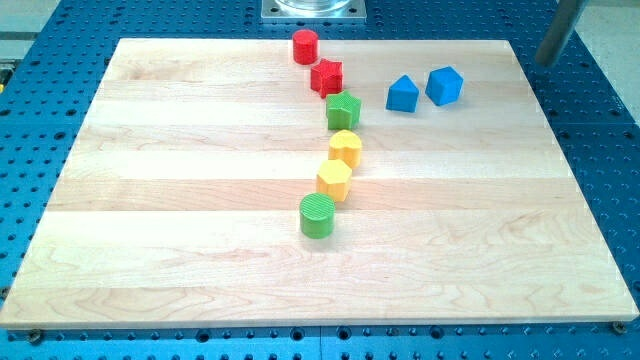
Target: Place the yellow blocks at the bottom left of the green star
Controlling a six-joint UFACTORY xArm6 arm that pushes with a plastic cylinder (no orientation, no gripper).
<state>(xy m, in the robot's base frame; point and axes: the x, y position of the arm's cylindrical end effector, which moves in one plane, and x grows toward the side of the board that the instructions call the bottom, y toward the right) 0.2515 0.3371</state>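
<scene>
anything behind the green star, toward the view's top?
A red star sits just behind the green star, with a red cylinder further back. Nothing looks hidden; my tip is visible.

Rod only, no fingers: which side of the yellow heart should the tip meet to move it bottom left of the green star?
Probably its right flank, from the view's right. The yellow heart sits below the green star, so it needs a leftward nudge; the yellow hexagon crowds its lower left. My tip is far off, upper right.

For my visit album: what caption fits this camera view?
A diagonal chain of red cylinder, red star, green star, yellow heart, yellow hexagon, green cylinder; two blue blocks apart.
</scene>
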